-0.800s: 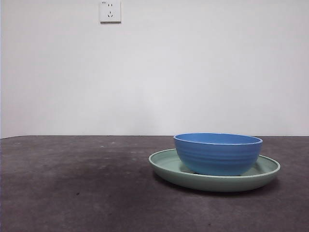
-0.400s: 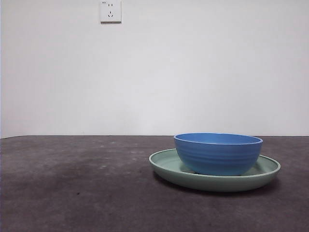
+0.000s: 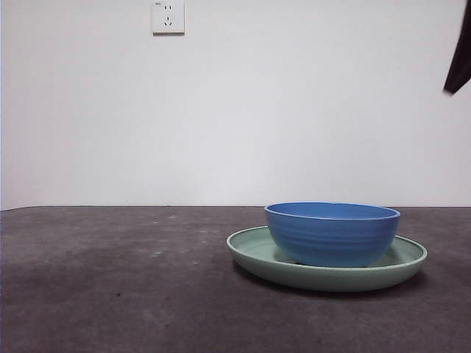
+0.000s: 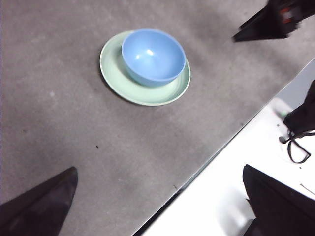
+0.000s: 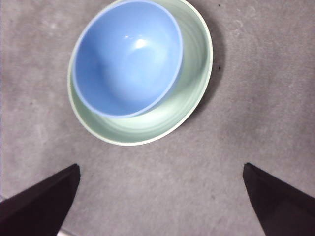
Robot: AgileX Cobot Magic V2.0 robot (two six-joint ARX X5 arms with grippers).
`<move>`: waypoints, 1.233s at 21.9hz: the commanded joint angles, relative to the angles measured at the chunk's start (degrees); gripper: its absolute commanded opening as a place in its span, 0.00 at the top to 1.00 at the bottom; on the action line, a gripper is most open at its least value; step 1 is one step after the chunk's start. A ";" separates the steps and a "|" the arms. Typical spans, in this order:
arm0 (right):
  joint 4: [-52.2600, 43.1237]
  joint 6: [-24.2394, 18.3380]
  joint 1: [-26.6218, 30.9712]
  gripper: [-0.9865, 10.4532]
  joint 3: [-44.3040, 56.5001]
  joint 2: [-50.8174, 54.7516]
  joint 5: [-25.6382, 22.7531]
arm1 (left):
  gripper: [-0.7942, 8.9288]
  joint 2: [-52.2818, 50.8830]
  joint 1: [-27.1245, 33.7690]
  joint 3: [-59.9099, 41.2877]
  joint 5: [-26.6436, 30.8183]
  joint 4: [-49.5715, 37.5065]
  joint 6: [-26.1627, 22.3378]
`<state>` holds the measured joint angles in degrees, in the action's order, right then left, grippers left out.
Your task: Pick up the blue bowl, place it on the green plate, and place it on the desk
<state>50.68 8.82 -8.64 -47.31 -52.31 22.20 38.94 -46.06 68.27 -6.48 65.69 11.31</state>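
The blue bowl [image 3: 333, 233] stands upright inside the green plate [image 3: 254, 254], which rests on the desk [image 3: 110, 287] right of centre. My right gripper [image 5: 160, 165] hangs open above them, with the blue bowl [image 5: 127, 58] and green plate [image 5: 194, 93] just beyond its jaws and nothing between them. A dark tip of that arm [image 3: 460, 51] shows at the front view's top right corner. My left gripper [image 4: 159, 168] is open and empty, high and far from the bowl [image 4: 153, 55] and plate [image 4: 115, 73]; this view also shows the right arm [image 4: 268, 22].
A white wall with a socket [image 3: 168, 17] stands behind the desk. In the left wrist view the desk's edge [image 4: 216, 152] runs diagonally, with pale floor and black cables [image 4: 298, 142] beyond it.
A dark arm tip has come into the front view's top right corner. The bowl and plate have not moved.
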 commanded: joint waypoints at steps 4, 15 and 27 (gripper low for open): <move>-3.61 -0.79 -0.11 0.32 -0.35 -8.94 -1.86 | 0.27 -2.78 -0.61 0.57 0.07 -0.55 0.15; -12.70 -1.42 -0.11 0.32 -0.35 -23.15 -6.12 | 0.27 -4.70 -0.61 0.57 0.13 0.72 -0.09; -21.77 -1.73 -0.11 0.44 -0.37 -32.74 -5.55 | 0.27 -4.70 -0.61 0.57 0.13 0.74 -0.09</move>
<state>29.34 7.66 -8.60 -47.31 -84.20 16.40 34.04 -46.06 68.27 -6.35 67.02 11.31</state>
